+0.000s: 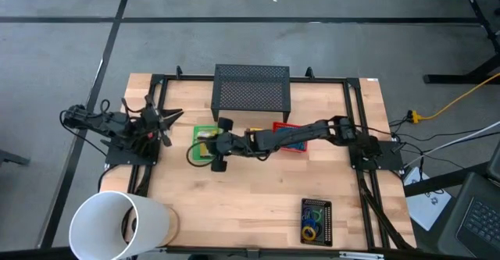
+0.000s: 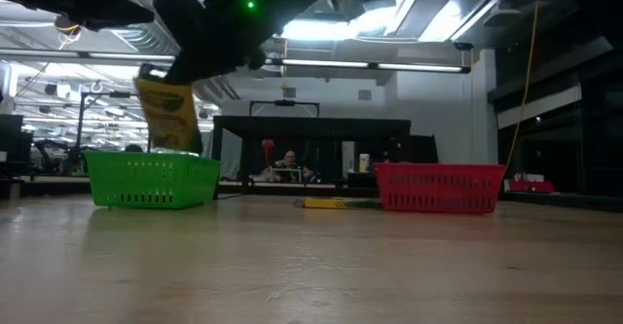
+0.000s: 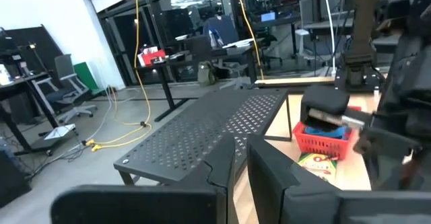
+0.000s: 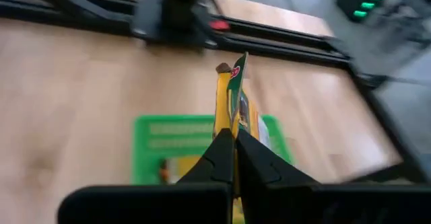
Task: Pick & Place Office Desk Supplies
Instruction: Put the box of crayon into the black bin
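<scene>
The right gripper [image 4: 234,138] is clenched on a small yellow cardboard crayon box [image 2: 167,113], which hangs above the green mesh plastic tray [image 2: 151,179]; another yellow box already lies in that tray. Centre the box inside the tray rim, lower it until its bottom edge is below the wall, then release. The left gripper [image 1: 160,124] waits at the table's left edge, fingers nearly closed and empty.
</scene>
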